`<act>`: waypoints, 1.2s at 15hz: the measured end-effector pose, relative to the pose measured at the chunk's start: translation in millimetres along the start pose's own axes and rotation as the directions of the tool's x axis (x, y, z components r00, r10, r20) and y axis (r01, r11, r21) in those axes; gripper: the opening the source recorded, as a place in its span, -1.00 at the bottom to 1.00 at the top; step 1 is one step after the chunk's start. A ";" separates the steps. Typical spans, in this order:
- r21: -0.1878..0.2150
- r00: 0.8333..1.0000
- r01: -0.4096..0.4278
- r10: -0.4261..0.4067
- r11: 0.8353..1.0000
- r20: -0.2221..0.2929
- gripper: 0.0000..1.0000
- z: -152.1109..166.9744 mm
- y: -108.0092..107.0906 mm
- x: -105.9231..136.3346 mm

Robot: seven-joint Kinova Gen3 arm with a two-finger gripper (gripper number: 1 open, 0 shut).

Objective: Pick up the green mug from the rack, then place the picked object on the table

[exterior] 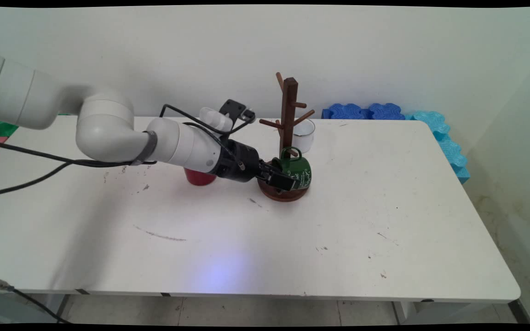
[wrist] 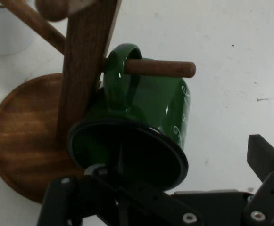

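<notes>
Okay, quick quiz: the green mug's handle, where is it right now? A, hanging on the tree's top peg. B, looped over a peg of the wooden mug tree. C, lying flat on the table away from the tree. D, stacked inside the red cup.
B: in the hand view the green mug's handle rings a low peg of the mug tree.

A green mug [wrist: 148, 106] hangs by its handle on a peg [wrist: 160, 68] of the wooden mug tree [wrist: 82, 70], above its round base [wrist: 23, 136].

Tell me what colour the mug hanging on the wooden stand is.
Dark green, with white lettering on its side; the mug shows best in the hand view.
</notes>
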 end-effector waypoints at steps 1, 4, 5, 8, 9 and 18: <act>-0.003 1.000 0.002 -0.002 1.000 -0.001 1.00 1.2 0.1 0.1; -0.010 1.000 0.005 -0.005 1.000 -0.005 -1.00 3.7 -0.1 0.9; -0.011 1.000 0.005 -0.005 1.000 -0.006 -1.00 4.2 -0.3 1.1; -0.013 1.000 0.003 -0.004 1.000 -0.008 -1.00 5.1 -0.9 1.8; -0.014 1.000 0.003 -0.003 1.000 -0.009 -1.00 5.1 -1.0 1.9; -0.021 1.000 -0.008 0.007 1.000 -0.004 -1.00 0.4 1.5 2.6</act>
